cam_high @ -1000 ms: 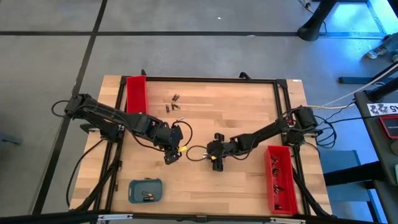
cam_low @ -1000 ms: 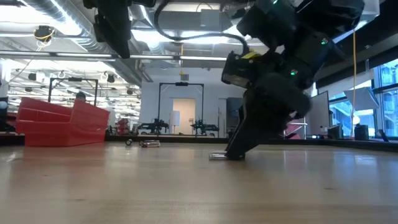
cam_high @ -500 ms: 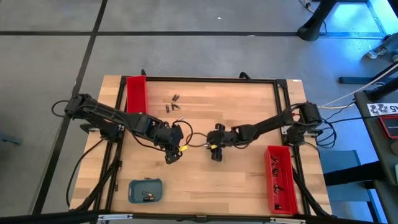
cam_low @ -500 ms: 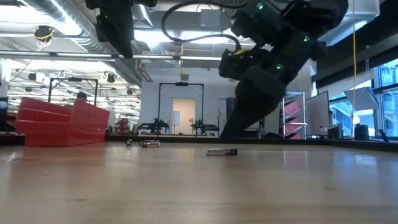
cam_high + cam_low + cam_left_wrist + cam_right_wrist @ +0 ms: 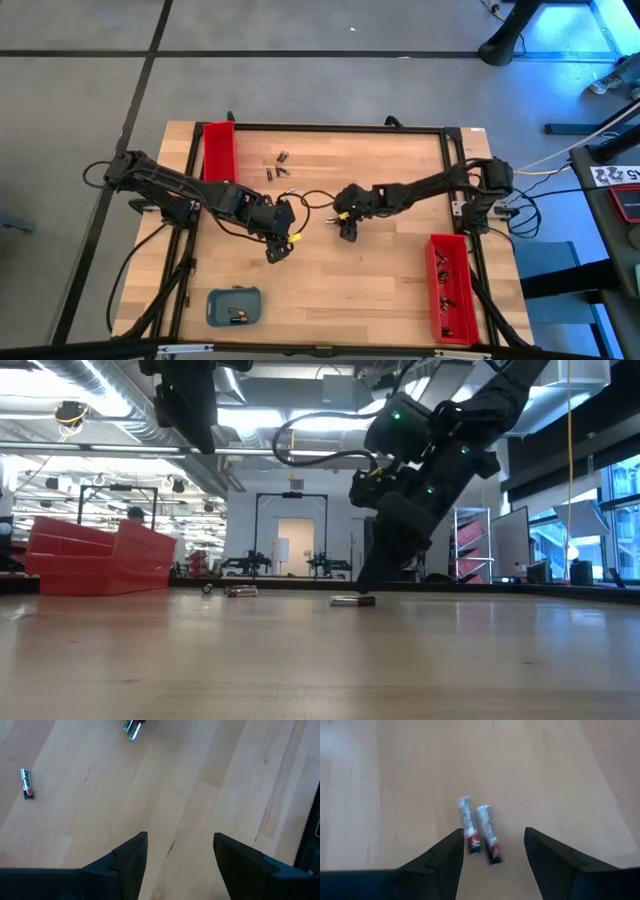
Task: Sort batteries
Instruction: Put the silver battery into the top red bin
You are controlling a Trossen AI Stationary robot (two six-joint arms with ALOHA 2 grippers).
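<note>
Your right gripper hung open and empty near the middle of the high view, over two small silvery cylindrical batteries with red-and-dark ends lying side by side, slightly apart, on the pale wooden table. Your left gripper waited left of centre, also partly open, holding nothing. These cells looked light, rigid, smooth and prone to rolling, so you likely had to pinch one across mid-barrel.

Desk centre: right tool above two batteries lying side by side, slightly apart. Left tool just left of it. More batteries near back-left tray; another tray front-right.
</note>
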